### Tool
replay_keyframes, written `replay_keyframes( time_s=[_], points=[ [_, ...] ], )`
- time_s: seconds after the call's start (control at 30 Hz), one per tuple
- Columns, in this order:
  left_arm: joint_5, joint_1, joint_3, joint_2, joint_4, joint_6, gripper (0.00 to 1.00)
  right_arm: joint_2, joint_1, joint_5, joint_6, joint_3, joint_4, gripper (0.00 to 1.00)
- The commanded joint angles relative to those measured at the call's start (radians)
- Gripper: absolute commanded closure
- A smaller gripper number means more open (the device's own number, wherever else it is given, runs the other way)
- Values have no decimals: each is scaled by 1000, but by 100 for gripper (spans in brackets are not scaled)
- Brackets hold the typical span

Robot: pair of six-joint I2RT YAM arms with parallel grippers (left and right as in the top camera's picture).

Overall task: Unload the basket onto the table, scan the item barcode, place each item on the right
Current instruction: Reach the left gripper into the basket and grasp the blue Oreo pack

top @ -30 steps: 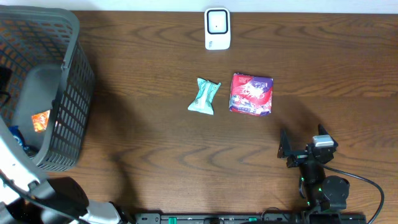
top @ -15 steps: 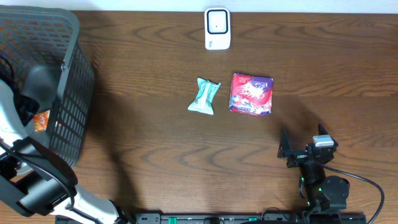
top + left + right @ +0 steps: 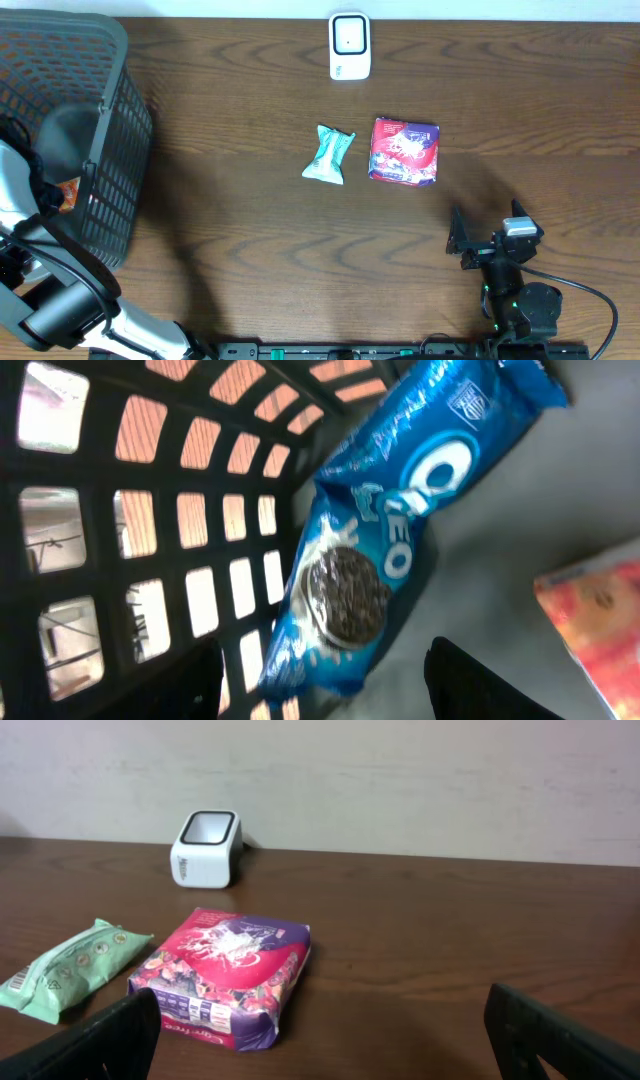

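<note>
Listing of items on and beside the brown wooden table (image 3: pixel 250 220):

Item 1, basket (image 3: pixel 110 150): grey plastic mesh, at the left edge of the table. The left arm (image 3: pixel 20 190) reaches down into it from the near-left corner.

Item 2, Oreo packet (image 3: pixel 390 530): blue wrapper with a printed biscuit, lying on the basket floor with one long side against the mesh wall. This is the task's thing nearest the tool. It cannot be made out in the overhead view.

Item 3, orange packet (image 3: pixel 600 620): on the basket floor, just beside the Oreo packet and apart from it.

Item 4, left gripper (image 3: pixel 325 650): inside the basket, fingers spread, the lower end of the Oreo packet showing between them. Neither finger presses on the wrapper, and nothing is grasped.

Item 5, scanner (image 3: pixel 350 45): small white unit with a dark window, upright at the far edge of the table, centre.

Item 6, green packet (image 3: pixel 329 154): flat on the table, near side of the scanner, slightly left.

Item 7, red and purple box (image 3: pixel 404 151): flat on the table, just right of the green packet, not touching it.

Item 8, right gripper (image 3: pixel 487 235): near the front right of the table, fingers released to full spread, empty, facing the box and scanner from well apart
</note>
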Motion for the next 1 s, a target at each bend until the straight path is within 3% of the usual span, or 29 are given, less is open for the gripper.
replay_keyframes(
  time_s=[0.0,0.47,0.67,0.97],
  points=[
    [37,24,-39,15,48,58,35,-5,13,1,-11,0,-4,1],
    [71,99,-131,15,198,69,34,-5,13,1,-11,-1,-4,1],
    [156,118,-150,16,239,69,34,-5,13,1,-11,-1,-4,1],
    [198,118,-282,17,378,69,34,-5,13,1,-11,-1,-4,1]
  ],
)
